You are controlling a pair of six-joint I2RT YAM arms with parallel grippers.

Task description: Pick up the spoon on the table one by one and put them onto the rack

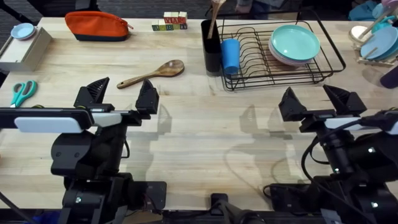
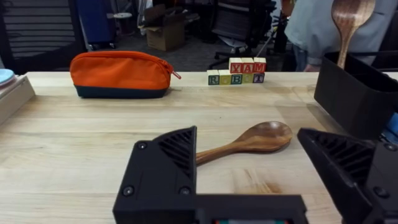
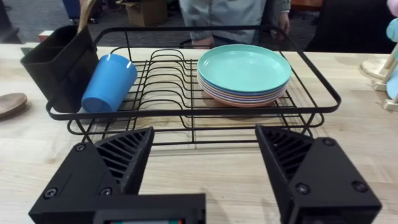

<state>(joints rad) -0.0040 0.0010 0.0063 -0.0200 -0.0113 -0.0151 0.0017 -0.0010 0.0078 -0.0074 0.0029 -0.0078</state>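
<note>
Overhead, both arms hover low, left hand point(image 1: 122, 94) gaping empty short of the spoon point(image 1: 151, 73), right hand point(image 1: 314, 101) likewise.

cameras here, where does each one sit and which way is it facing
Overhead: fixed above the arm bases, looking down and forward over the table; both arms show, left gripper and right gripper with jaws open.
Left wrist: on the left arm, facing the spoon, red pouch and utensil cup; its own gripper shows.
Right wrist: on the right arm, facing the rack; its own gripper shows.
Shared: both wrist views catch the utensil cup; overhead sees all.
</note>
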